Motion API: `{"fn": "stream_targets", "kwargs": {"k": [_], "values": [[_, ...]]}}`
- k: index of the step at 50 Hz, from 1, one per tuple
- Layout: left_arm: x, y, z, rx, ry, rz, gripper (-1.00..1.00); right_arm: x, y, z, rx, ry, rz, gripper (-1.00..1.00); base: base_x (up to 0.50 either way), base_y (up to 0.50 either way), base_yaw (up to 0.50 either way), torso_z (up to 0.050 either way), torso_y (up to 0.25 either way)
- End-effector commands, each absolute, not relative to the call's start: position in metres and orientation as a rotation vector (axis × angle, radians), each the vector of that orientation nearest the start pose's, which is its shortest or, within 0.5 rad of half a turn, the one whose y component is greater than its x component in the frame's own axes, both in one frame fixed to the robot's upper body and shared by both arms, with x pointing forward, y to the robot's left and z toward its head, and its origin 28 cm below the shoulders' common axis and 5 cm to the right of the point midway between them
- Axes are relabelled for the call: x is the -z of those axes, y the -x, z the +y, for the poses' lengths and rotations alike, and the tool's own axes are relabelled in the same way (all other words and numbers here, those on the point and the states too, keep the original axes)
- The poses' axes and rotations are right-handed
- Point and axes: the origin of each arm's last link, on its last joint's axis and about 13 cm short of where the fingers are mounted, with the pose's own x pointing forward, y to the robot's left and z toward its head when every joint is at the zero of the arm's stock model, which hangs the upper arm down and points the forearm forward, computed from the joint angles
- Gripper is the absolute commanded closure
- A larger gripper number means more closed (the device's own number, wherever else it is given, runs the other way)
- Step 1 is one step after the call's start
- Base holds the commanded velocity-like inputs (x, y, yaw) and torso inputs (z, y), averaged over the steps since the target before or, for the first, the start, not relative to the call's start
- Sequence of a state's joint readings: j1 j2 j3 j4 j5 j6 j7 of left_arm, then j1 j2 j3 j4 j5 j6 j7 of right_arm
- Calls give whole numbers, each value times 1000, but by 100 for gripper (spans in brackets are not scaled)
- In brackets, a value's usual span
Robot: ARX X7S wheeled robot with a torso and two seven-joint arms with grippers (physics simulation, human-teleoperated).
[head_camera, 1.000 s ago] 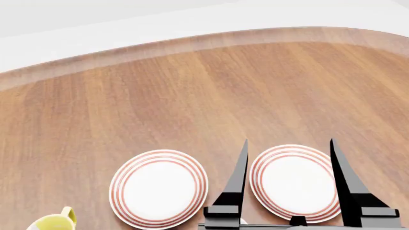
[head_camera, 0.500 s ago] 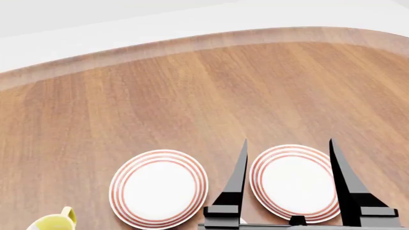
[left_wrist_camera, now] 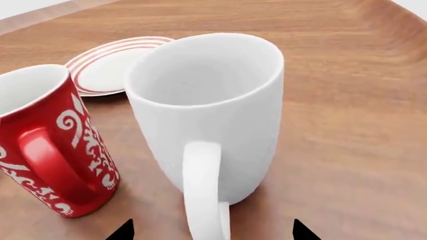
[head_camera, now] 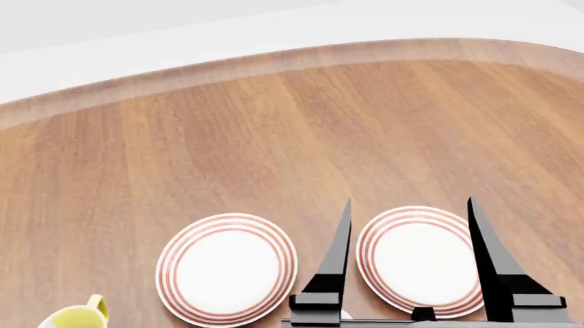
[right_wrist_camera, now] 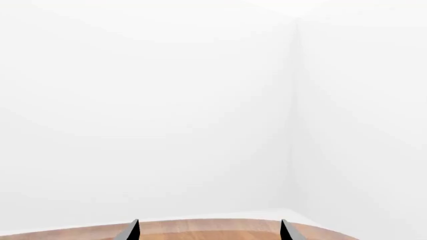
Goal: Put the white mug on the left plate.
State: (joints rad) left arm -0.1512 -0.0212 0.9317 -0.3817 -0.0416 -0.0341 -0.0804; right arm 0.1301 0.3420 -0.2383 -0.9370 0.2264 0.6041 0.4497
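The white mug (left_wrist_camera: 212, 107), tall, plain and glossy with a white loop handle, is seen only from the left wrist camera. It stands upright on the wooden desk (left_wrist_camera: 347, 125), its handle turned toward that camera and lying between the two dark tips of the left fingers (left_wrist_camera: 123, 231), which are spread apart on either side of it without touching it. No writing or brand is shown on it. Just beside it stands a red mug (left_wrist_camera: 50, 145) with a white swirling pattern; no words can be read there. Beyond the two mugs a plate with thin red rings (left_wrist_camera: 110, 64) lies flat; which of the two plates it is cannot be told.

In the head view the left plate (head_camera: 226, 268) and a matching right plate (head_camera: 422, 261) lie near the desk's near edge, apart from each other. The right fingers (head_camera: 408, 263) are held apart, pointing away above the right plate. A yellow mug (head_camera: 78, 317) shows at the near left corner. Wide bare wood stretches to the desk's curved far edge.
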Motion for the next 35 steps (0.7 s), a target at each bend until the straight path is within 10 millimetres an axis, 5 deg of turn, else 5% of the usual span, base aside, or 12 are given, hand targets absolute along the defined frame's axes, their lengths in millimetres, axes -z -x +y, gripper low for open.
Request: {"fn": "stream_targets", "kwargs": {"k": [1, 14, 15, 35], "values": [[48, -160, 64, 805, -253, 264, -100, -171, -174, -89, 10, 75, -392, -100, 0, 0, 0, 0, 0], [47, -161, 64, 798, -238, 266, -100, -170, -174, -88, 11, 75, -389, -100, 0, 0, 0, 0, 0], [47, -161, 64, 797, -237, 264, 100, -170, -175, -88, 11, 75, -389, -100, 0, 0, 0, 0, 0], [45, -162, 67, 787, -238, 249, 100, -170, -175, -87, 8, 76, -389, -100, 0, 0, 0, 0, 0]]}}
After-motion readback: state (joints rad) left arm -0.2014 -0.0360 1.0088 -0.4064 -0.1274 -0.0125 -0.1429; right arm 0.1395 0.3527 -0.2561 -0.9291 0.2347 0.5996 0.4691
